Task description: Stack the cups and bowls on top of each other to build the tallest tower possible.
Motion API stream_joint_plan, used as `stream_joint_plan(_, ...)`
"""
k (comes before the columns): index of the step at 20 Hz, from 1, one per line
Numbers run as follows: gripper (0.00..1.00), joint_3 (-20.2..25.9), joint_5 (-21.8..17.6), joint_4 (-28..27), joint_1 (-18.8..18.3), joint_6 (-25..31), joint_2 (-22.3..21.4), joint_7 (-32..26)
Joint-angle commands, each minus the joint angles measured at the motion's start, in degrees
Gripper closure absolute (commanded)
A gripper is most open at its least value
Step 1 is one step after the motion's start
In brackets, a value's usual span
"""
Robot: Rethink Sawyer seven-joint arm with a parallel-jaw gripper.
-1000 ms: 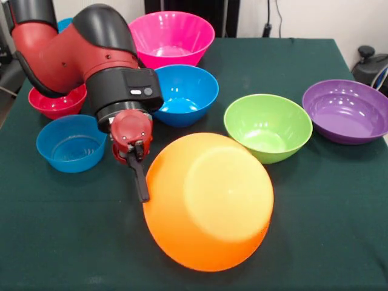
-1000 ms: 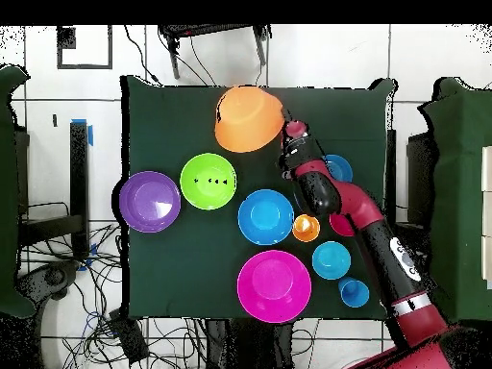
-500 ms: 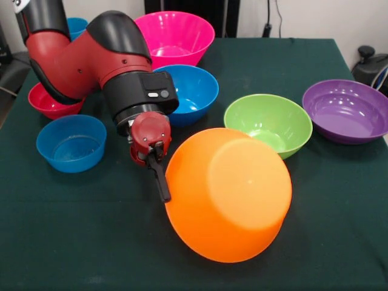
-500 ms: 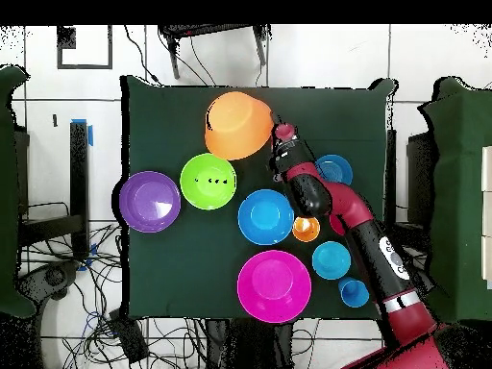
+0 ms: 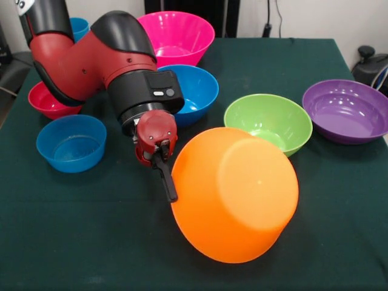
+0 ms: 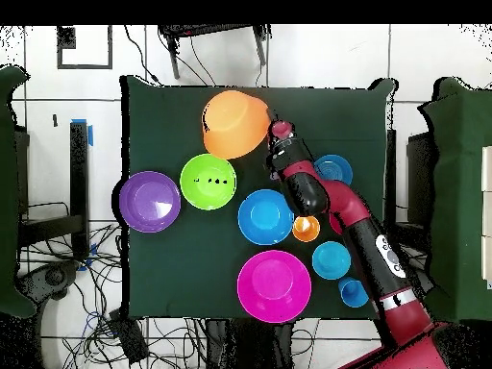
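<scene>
One large orange bowl (image 5: pixel 236 194) is up off the green table cloth (image 5: pixel 339 230), tipped on its side so its rounded underside faces the front camera; from overhead (image 6: pixel 235 123) it sits at the far end of the table from the robot's base. The gripper (image 5: pixel 168 182) meets the bowl at its rim: one dark finger (image 5: pixel 166 176) lies against the outside of the wall, and the other is hidden, so the jaws look closed on the rim, though how tightly cannot be told. The red and black arm (image 5: pixel 91 54) reaches to it across the cloth.

Measured from the orange bowl in the front view: the green bowl (image 5: pixel 268 124) stands upright just behind it, its near rim partly covered by the orange one. The purple bowl (image 5: pixel 347 110) is farther to the right, well apart. The large blue bowl (image 5: pixel 191 91) is behind and to the left, next to the arm's wrist, with the pink bowl (image 5: pixel 176 36) behind that. A small light blue bowl (image 5: pixel 71 142) stands to the left, beyond the gripper, and the small red bowl (image 5: pixel 45 102) is behind that, partly hidden by the arm. Another small blue rim (image 5: pixel 79 27) shows above the arm.

Overhead, an orange cup (image 6: pixel 306 229) stands beside the large blue bowl, and two more small blue pieces (image 6: pixel 331 259) (image 6: pixel 354 292) lie along the arm toward the base.
</scene>
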Motion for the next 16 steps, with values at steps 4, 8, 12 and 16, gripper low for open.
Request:
stream_joint_plan(4, 1.0, -1.6, -6.8, -4.7, 1.8, 12.9, 3.2, -24.0)
stream_joint_plan(8, 1.0, -1.0, -6.9, -4.7, 1.3, 13.2, 4.1, -25.7)
stream_joint_plan(12, 0.0, -0.8, -5.4, -5.1, 1.1, 13.9, 5.0, -27.9)
stream_joint_plan(16, 0.0, -0.7, -4.4, -5.5, 1.0, 14.4, 5.5, -29.4)
